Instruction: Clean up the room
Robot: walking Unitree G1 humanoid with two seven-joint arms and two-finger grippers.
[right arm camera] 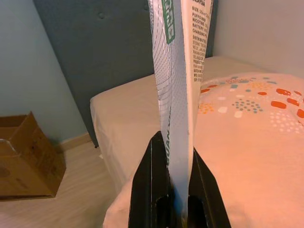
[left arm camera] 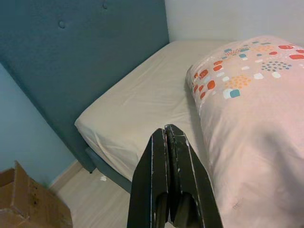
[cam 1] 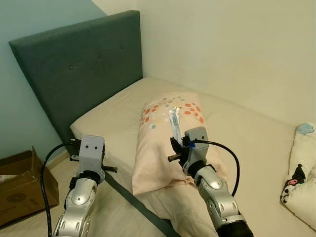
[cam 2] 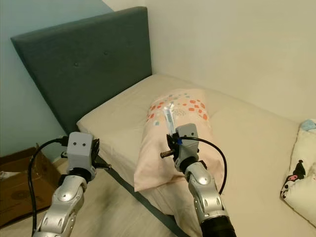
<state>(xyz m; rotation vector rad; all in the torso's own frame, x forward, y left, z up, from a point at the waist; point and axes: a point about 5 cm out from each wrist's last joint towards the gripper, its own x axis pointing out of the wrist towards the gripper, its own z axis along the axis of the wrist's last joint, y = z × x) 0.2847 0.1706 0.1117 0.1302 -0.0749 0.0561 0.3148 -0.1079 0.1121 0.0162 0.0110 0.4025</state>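
Bed (cam 1: 247, 133) with a cream sheet spreads before me, backed by a dark blue-grey tufted headboard (cam 1: 84, 64) against a pale wall. Across the mattress lies a long pink pillow (cam 1: 163, 143) dotted with orange, teal and white squares near its far end, its near end hanging a little over the mattress edge. At the far right edge of the bed sits a white cushion with a black cartoon figure (cam 1: 298, 177). On the wooden floor to my left stands an open cardboard box (cam 1: 19, 185). My right gripper (cam 1: 177, 143) hovers above the middle of the pillow, its two black fingers (right arm camera: 149, 190) clamped on the lower end of a small flat packet (right arm camera: 175, 85). That packet is thin and white, covered in a fine dot pattern, with a green label along one face and lines of small dark print along the other; the wording is too small for me to read. It stands upright out of my fingers, rising straight above them and clear of the pillow below. My left gripper (left arm camera: 167, 142) hangs over the floor just beside the near corner of the bed, its fingers pressed together with nothing between them.
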